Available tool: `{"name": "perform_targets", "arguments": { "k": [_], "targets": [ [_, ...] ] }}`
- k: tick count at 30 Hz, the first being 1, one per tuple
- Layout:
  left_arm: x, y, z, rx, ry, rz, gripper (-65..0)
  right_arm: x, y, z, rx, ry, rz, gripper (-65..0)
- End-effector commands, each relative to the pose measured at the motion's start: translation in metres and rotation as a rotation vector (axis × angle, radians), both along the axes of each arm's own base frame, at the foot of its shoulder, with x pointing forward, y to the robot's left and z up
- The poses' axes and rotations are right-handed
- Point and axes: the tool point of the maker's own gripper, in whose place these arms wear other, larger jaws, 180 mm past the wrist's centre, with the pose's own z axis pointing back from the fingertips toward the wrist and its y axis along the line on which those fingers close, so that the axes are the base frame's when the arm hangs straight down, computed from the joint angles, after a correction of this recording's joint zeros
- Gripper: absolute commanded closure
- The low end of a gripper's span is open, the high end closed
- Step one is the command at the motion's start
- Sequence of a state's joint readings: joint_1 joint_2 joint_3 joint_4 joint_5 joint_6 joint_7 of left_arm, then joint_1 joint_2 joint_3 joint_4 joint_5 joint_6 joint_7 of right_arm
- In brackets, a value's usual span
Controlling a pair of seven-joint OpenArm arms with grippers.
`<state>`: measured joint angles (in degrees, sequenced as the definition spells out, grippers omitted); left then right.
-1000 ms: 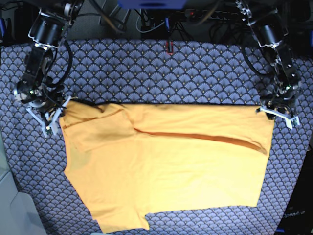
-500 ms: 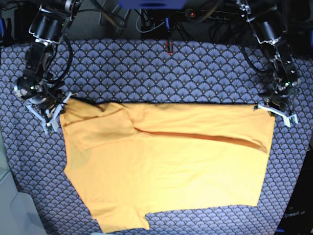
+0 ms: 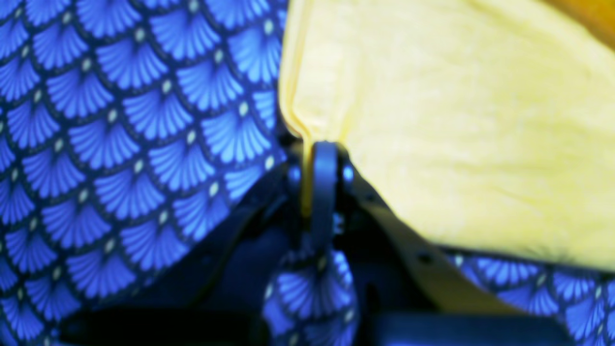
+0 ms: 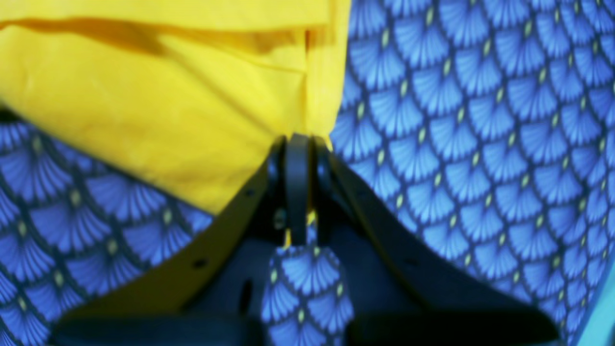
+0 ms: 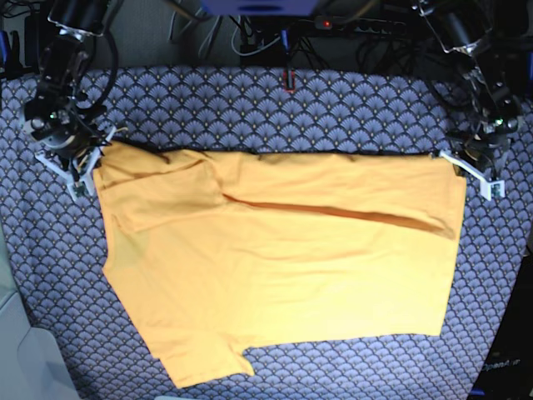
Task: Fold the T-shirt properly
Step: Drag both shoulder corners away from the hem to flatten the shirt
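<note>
The yellow-orange T-shirt (image 5: 283,258) lies spread on the patterned cloth, with a fold crease running across its upper half and a sleeve at the lower left. My right gripper (image 5: 86,162), at the left of the base view, is shut on the shirt's upper left corner. The right wrist view shows its fingertips (image 4: 298,144) pinching the shirt's edge (image 4: 168,96). My left gripper (image 5: 468,169), at the right of the base view, is shut on the upper right corner. The left wrist view shows its tips (image 3: 314,158) clamped on the shirt (image 3: 456,120).
The blue-grey scallop-patterned cloth (image 5: 275,117) covers the whole table. A small red-framed object (image 5: 288,80) lies on it at the back centre. Cables and a power strip (image 5: 358,25) run behind the table. A pale grey surface (image 5: 17,350) shows at the lower left.
Both grippers have moved toward the back of the table, still gripping the corners. The shirt's upper edge and whole body have been drawn that way, and the top edge is stretched straighter.
</note>
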<state>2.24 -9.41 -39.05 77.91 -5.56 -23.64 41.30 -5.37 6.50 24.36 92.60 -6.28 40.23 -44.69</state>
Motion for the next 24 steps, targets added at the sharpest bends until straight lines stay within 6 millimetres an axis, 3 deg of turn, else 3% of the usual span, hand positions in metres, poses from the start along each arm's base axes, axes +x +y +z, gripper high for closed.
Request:
{"name": "perform_targets", "arguments": {
  "k": [1,9,24],
  "targets": [
    [0.003,0.013,0.015,0.034,-0.027,0.010,0.0,0.006,-0.005,0.014,-0.021,-0.044,0.001,0.0],
    [-0.018,0.020,0.009,0.043,0.033,-0.018,0.0,-0.017,-0.001,0.015,-0.039,-0.032,0.008,0.0],
    [-0.046,0.022,0.024,0.129,0.046,-0.057,0.0,-0.052,0.007,0.022,-0.073,-0.014,0.031,0.0]
  ]
}}
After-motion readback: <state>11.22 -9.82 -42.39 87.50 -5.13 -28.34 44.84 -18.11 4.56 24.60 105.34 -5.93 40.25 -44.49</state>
